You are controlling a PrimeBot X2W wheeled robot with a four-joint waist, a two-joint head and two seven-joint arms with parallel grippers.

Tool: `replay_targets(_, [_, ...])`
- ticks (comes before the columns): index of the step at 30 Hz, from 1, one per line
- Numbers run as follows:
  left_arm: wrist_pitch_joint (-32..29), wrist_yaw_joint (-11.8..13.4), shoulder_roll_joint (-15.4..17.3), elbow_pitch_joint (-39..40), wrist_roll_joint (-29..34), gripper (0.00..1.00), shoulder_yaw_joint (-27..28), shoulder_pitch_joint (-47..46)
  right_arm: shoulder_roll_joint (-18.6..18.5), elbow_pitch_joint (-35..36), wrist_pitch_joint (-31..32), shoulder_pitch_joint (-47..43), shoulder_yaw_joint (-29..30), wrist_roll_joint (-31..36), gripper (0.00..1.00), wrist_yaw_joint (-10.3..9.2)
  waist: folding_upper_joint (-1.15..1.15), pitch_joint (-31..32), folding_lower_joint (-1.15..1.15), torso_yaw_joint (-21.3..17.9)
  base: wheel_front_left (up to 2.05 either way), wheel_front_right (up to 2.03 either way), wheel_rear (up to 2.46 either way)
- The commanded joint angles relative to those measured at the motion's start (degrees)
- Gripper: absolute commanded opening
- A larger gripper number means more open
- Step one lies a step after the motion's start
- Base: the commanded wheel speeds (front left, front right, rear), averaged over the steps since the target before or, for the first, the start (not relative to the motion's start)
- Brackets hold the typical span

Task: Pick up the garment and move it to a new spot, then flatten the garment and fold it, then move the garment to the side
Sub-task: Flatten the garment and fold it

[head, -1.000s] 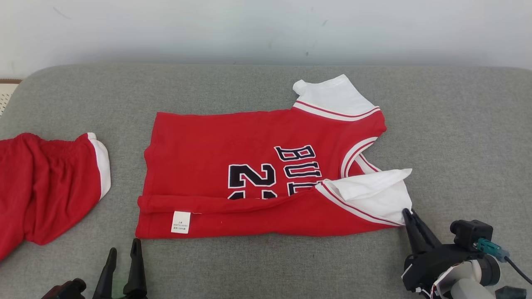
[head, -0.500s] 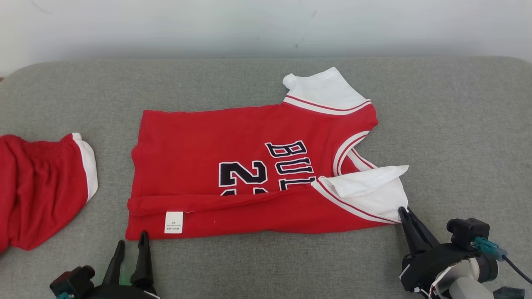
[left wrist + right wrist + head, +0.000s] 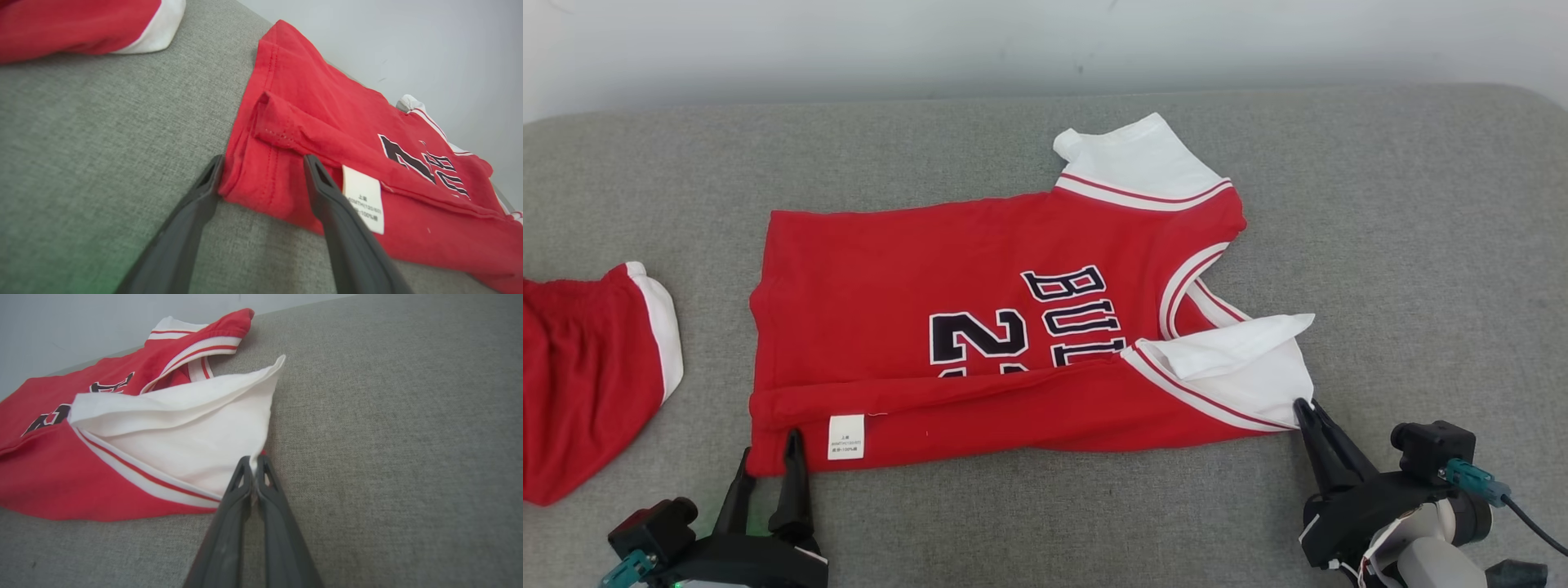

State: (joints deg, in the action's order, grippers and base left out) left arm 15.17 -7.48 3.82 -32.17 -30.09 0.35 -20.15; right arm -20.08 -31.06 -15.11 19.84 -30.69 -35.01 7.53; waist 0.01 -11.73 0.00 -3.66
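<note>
Grey cushion [image 3: 1380, 245] underfoot, and the red jersey [image 3: 890, 278] lies spread across its middle, near edge folded over so the white label [image 3: 846, 436] faces up. Right gripper [image 3: 254, 463] is clamped tight on the corner of the white sleeve [image 3: 1241, 376], pinching cloth between its tips. Left gripper [image 3: 263, 161] is spread wide at the hem corner, one finger on the red fabric beside the label, the other on bare cushion just off the edge. Red shorts [image 3: 580, 384] sit well apart at the far left, pale wall [image 3: 1013, 41] behind.

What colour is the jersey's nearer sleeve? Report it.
White sleeve; right wrist view shows it best.
</note>
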Motion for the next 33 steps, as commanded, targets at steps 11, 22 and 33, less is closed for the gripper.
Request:
replay_targets(11, [-0.03,0.0,1.38,-0.34,-1.55,0.0,-2.25,1.59,-0.41,-0.18,-0.04,-0.55,-0.71,-0.84,0.0,-0.08,-0.01,1.29,0.0,-0.27,0.0,0.0,0.0])
replay_targets(22, [-0.02,0.0,2.07,-2.14,-1.52,0.0,-1.64,6.04,-1.93,1.05,-0.05,-3.87,-3.91,-2.49,0.0,-0.08,-0.01,6.95,0.0,-0.51,0.0,0.0,0.0])
replay_targets(33, [-0.02,0.01,2.47,-3.95,-1.74,0.0,-0.49,9.78,-4.15,2.48,-0.05,-7.83,-8.74,-5.72,0.0,-0.08,-0.01,10.74,0.0,-0.96,0.0,0.0,0.0])
